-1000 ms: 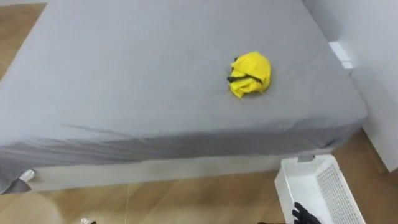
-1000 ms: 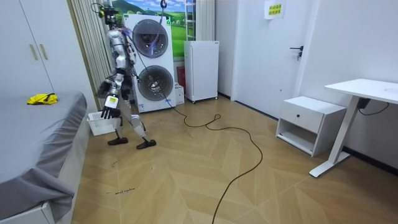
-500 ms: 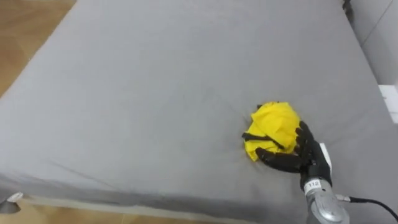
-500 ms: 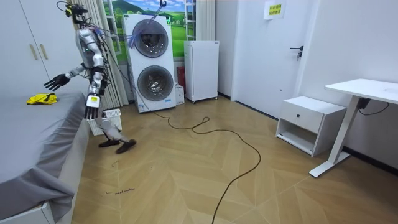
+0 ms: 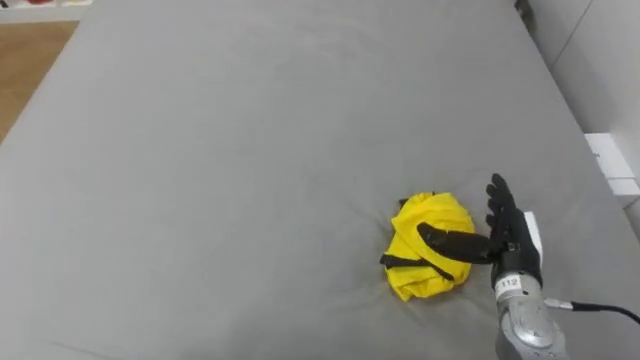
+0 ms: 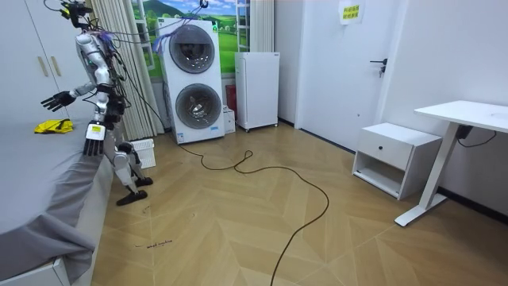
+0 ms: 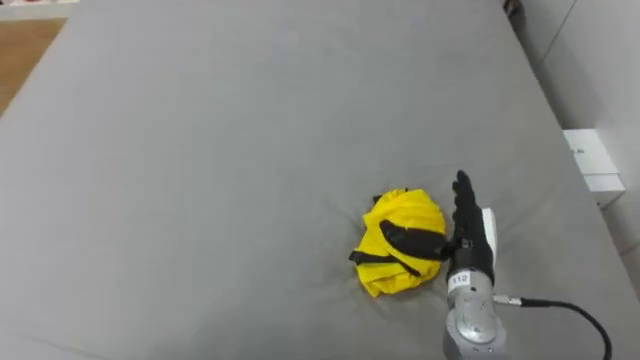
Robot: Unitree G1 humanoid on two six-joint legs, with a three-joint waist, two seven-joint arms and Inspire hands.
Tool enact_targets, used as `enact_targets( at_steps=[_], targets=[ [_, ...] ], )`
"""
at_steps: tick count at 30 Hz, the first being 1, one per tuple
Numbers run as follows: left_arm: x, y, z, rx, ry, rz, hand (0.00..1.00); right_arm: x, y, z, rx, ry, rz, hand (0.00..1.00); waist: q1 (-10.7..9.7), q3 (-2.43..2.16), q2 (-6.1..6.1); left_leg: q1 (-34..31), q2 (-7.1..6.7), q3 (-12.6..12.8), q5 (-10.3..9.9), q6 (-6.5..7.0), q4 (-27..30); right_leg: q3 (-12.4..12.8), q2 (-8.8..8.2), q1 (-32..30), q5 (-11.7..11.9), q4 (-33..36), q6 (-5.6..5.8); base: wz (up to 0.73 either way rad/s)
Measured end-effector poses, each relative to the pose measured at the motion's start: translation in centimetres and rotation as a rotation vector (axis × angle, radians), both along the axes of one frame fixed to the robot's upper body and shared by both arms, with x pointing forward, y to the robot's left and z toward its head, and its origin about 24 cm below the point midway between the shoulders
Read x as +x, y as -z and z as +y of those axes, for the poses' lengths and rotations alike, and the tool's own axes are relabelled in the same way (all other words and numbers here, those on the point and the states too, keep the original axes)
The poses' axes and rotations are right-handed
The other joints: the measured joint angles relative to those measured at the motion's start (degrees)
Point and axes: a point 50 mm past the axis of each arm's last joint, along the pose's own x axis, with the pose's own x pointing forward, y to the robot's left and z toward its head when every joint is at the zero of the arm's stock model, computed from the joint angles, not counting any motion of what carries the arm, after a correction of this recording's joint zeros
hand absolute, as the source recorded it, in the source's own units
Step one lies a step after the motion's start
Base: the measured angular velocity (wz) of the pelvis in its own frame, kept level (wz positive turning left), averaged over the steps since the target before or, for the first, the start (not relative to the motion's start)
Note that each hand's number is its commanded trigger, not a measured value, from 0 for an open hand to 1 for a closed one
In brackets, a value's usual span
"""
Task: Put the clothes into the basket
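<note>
A crumpled yellow garment [image 5: 428,258] with dark trim lies on the grey bed [image 5: 250,150]. My right hand [image 5: 510,240] is open just to its right, fingers straight and pointing away from me, the thumb stretched across the cloth's top. In the room view I stand at the bed's edge with the right hand [image 6: 55,101] reaching out above the yellow garment [image 6: 53,125]. My left hand [image 6: 94,139] hangs at my side. The white basket [image 6: 144,152] stands on the floor behind me, by the bed's corner.
A small white fixture [image 5: 612,165] sits past the bed's right edge. In the room view, stacked washing machines [image 6: 190,79] and a small white fridge [image 6: 258,89] line the wall behind the basket. The bed stretches far to my left.
I have walked from the basket to the bed's side. My right hand has moved up along the garment's right side, and its thumb now lies across the cloth.
</note>
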Motion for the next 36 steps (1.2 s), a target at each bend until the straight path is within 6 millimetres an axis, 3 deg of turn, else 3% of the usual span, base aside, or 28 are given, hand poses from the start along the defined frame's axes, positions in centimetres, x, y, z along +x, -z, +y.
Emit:
enact_targets(
  at_steps=[10, 16, 21, 22, 23, 24, 25, 27, 32, 36],
  targets=[
    [3.2, 0.1, -0.2, -0.003, 0.027, 0.006, 0.0, 3.6, 0.7, -0.1, -0.064, 0.025, 0.091, 0.0, 1.9, 0.71, -0.91, -4.4, -0.33, -2.6, 0.0, 0.0, -0.1, -2.9, -0.01, -2.7, 0.0, -0.8, 0.07, 0.14],
    [2.8, 0.3, 0.0, -0.003, 0.02, 0.041, 0.0, 3.2, 2.4, -1.2, -0.088, 0.056, 0.218, 0.0, 2.6, 0.88, -1.08, -6.1, -1.0, -5.4, 0.2, 0.11, 0.0, -8.6, -0.69, -3.0, 0.0, -0.8, 0.08, 0.3],
    [1.8, 0.4, 0.8, 0.014, 0.014, 0.078, 0.0, 2.2, 3.8, -3.2, -0.122, 0.118, 0.323, 0.0, 5.5, 1.04, -1.0, -6.9, -1.08, -5.5, 0.3, 0.29, 0.2, -9.9, -1.07, -3.1, -0.1, -0.9, 0.13, 0.18],
    [1.6, 0.4, 1.2, 0.023, 0.011, 0.086, 0.0, 2.2, 3.8, -3.6, -0.141, 0.129, 0.332, 0.4, 5.6, 1.18, -0.82, -7.6, -1.07, -5.6, 0.3, 0.3, 0.8, -10.3, -1.12, -3.2, -0.1, -0.9, 0.14, 0.29],
    [1.6, 0.3, 1.3, 0.026, 0.01, 0.087, 0.0, 2.2, 3.8, -3.8, -0.15, 0.134, 0.336, 0.59, 5.5, 1.31, -0.62, -8.0, -1.08, -5.6, 0.3, 0.3, 1.3, -10.8, -1.17, -3.2, -0.1, -0.9, 0.15, 0.38],
    [1.6, 0.3, 1.3, 0.027, 0.01, 0.085, 0.0, 2.2, 3.7, -4.3, -0.175, 0.144, 0.343, 0.94, 5.5, 1.56, -0.2, -8.9, -1.14, -5.6, 0.3, 0.32, 2.0, -11.7, -1.25, -3.3, -0.1, -0.9, 0.21, 0.35],
    [1.7, 0.3, 1.3, 0.028, 0.011, 0.081, 0.0, 2.3, 3.5, -4.8, -0.202, 0.149, 0.344, 1.0, 5.7, 1.67, 0.06, -9.9, -1.23, -5.5, 0.4, 0.6, 2.4, -11.8, -1.33, -3.9, -0.2, -0.8, 0.46, 0.28],
    [1.8, 0.3, 1.4, 0.03, 0.011, 0.079, 0.0, 2.4, 3.3, -5.2, -0.232, 0.171, 0.345, 1.0, 6.4, 1.72, 0.29, -11.4, -1.27, -5.6, 0.5, 0.86, 3.2, -12.2, -1.34, -4.8, -0.2, -0.8, 0.49, 0.12],
    [2.1, 0.2, 1.3, 0.033, 0.027, 0.082, 0.0, 2.3, 1.8, -8.9, -0.307, 0.258, 0.338, 1.0, 7.0, 1.64, 2.34, -14.8, -1.2, -6.3, 0.7, 1.05, 5.8, -12.9, -1.11, -6.6, -0.3, -0.7, 0.52, 0.14],
    [1.7, 0.1, 1.8, 0.048, 0.034, 0.092, 0.0, 1.5, 2.0, -9.8, -0.306, 0.311, 0.362, 1.0, 6.9, 1.08, 3.14, -14.5, -1.26, -6.2, 0.8, 1.17, 5.8, -13.0, -1.17, -6.3, -0.3, -0.8, 0.51, 0.01]
  ],
)
